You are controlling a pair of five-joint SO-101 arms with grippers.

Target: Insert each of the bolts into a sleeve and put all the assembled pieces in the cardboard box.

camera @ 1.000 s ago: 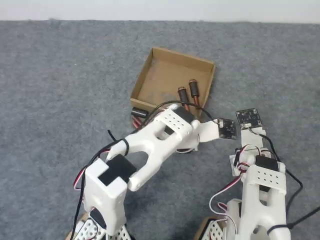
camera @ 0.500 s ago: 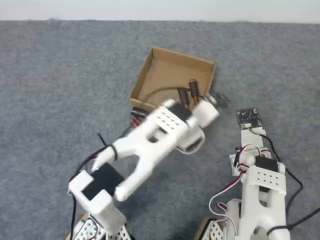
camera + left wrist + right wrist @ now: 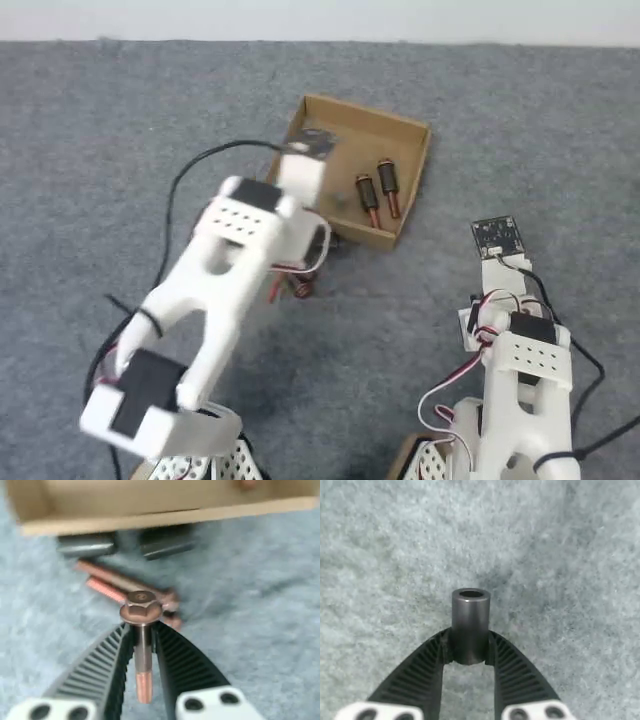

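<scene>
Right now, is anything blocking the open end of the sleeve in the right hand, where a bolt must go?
Nothing visible does. The sleeve sits clamped in the right hand, its open end bare, with carpet behind it. The left hand grips a bolt.

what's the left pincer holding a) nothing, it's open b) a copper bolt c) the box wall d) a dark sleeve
b: the left wrist view shows the left pincer shut on a copper bolt just behind its hex head, while the dark sleeve is in the right pincer.

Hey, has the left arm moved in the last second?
Yes. The left arm swung from the cardboard box's near right corner across to its left corner.
</scene>
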